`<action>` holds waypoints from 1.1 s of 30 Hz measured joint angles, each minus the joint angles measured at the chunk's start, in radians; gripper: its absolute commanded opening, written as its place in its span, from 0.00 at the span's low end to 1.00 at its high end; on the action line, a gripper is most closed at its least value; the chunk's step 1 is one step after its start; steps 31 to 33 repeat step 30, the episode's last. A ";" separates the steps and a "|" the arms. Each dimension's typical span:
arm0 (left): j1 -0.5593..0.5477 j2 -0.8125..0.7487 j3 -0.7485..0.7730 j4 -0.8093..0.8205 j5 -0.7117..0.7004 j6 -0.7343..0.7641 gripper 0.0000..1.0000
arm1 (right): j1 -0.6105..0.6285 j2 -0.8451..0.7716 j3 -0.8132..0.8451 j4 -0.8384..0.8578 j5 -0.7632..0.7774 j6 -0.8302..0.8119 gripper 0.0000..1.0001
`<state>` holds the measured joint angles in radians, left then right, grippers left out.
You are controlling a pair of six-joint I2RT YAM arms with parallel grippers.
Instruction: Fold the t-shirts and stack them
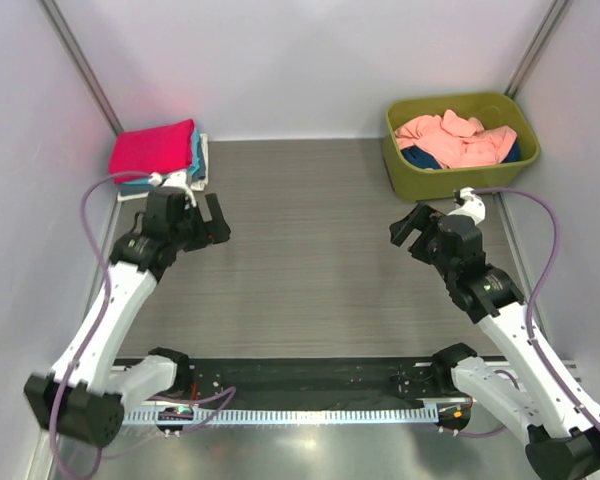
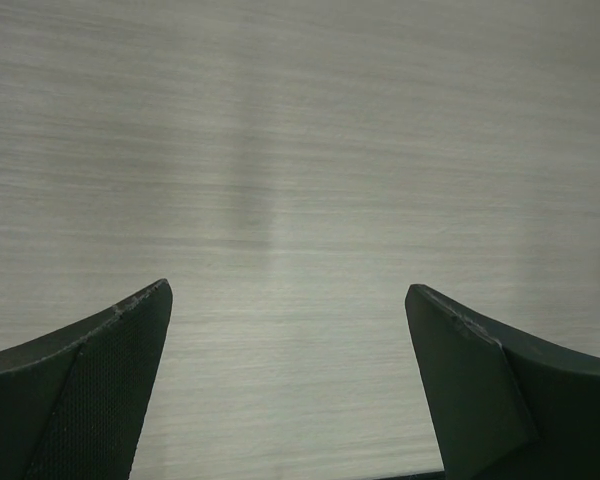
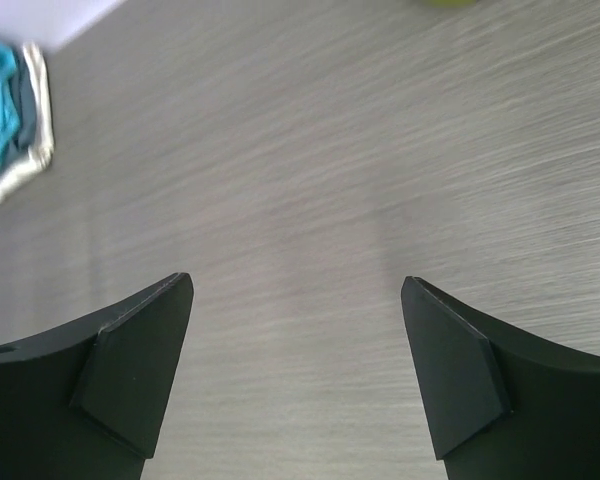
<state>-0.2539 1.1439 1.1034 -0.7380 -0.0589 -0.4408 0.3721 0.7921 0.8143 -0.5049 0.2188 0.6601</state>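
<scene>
Table: grey wood-grain tabletop [image 1: 310, 270].
Tub: olive-green plastic tub [image 1: 435, 180], far right, filled with crumpled salmon-pink and dark blue t-shirts [image 1: 458, 140].
Stack: folded t-shirts [image 1: 152, 150], crimson-pink uppermost, set far left.
Left gripper [image 2: 288, 380]: jaws spread, nothing held.
Right gripper [image 3: 297, 370]: jaws spread, nothing held.

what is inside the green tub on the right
Crumpled salmon-pink t-shirts fill the olive-green tub, with dark blue cloth peeking out beneath them at its edges. Anything deeper is covered by that pile.
</scene>
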 measured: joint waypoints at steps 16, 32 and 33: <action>-0.001 -0.404 -0.239 -0.019 -0.058 -0.052 1.00 | 0.000 -0.013 -0.118 0.102 0.120 0.073 0.98; -0.001 -0.323 -0.245 -0.026 -0.019 -0.050 1.00 | 0.000 0.077 -0.090 0.137 0.096 0.059 0.97; -0.001 -0.323 -0.245 -0.026 -0.019 -0.050 1.00 | 0.000 0.077 -0.090 0.137 0.096 0.059 0.97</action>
